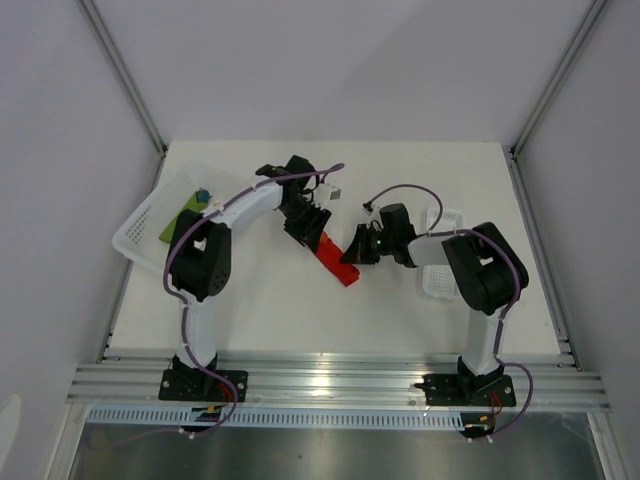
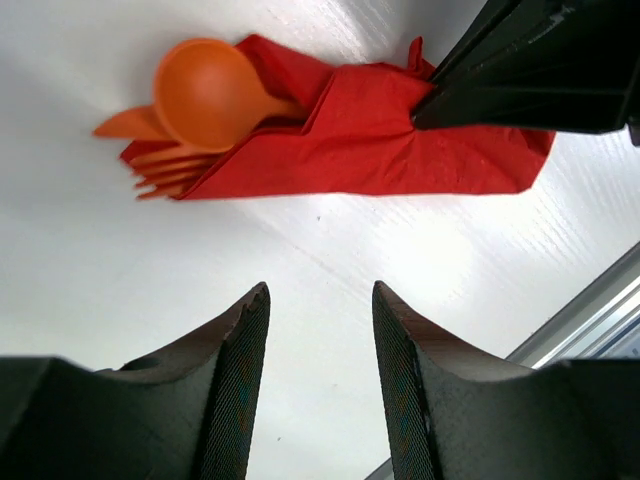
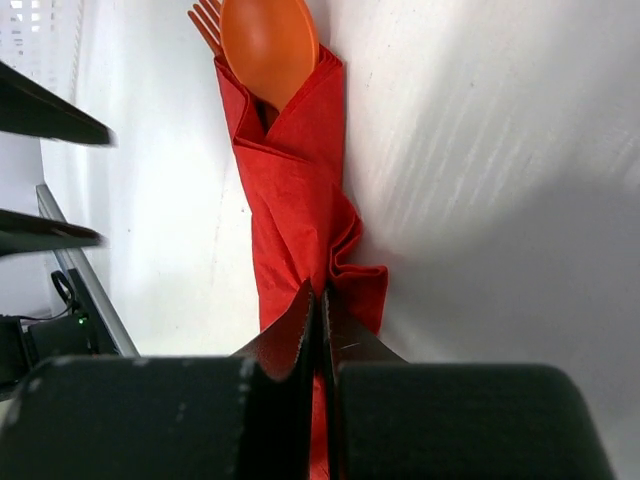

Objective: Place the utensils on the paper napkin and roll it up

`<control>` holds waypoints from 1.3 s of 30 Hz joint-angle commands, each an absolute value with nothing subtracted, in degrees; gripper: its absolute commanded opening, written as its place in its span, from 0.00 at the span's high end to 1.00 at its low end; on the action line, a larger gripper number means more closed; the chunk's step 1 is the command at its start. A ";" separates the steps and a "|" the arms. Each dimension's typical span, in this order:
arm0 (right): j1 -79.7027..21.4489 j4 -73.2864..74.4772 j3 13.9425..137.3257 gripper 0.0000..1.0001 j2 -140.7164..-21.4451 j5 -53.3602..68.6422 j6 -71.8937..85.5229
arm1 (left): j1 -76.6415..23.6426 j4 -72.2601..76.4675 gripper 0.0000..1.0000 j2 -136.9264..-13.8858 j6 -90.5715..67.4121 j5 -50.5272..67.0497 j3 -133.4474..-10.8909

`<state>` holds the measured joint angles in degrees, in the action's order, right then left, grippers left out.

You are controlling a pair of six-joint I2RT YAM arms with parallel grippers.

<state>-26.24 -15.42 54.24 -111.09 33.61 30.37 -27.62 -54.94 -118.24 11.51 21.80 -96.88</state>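
We see the paper napkin (image 2: 370, 150) on the table (image 2: 100, 260), wrapped around the utensils (image 2: 205, 95), whose heads stick out at one end. The right hand (image 3: 318, 295) is clamped on the napkin's other end. The left hand (image 2: 320, 290), fingers apart, hovers beside the napkin.

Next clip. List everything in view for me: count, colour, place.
napkin: one, red, rolled around the utensils, mid-table
utensils: three ends show (spoon, fork tines, a pointed tip), orange, sticking out of one end of the roll
left basket: one, white, far-left part of the table
green bar: one, green, in the left basket
blue block: one, blue, in the left basket
right basket: one, white, right side, beside the right arm
table: one, white
left gripper: one, black, open and empty, facing the roll
right gripper: one, black, shut on the napkin's other end
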 commanded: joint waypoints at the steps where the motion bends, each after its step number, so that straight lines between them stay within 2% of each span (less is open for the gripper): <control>1: -25.84 -19.25 52.74 1.00 -107.84 30.59 29.79 | -26.54 -56.42 0.50 -113.56 13.18 22.41 -97.03; 31: -24.52 -27.15 50.36 1.00 -100.28 26.72 27.95 | -24.70 -56.60 0.50 -112.68 12.57 22.32 -99.40; 39: -24.08 -34.01 49.31 1.00 -96.68 24.53 26.63 | -23.12 -57.21 0.45 -110.31 12.39 23.03 -104.57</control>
<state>-24.51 -26.96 49.28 -100.79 26.76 28.40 -24.43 -56.97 -115.39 12.03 21.65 -98.96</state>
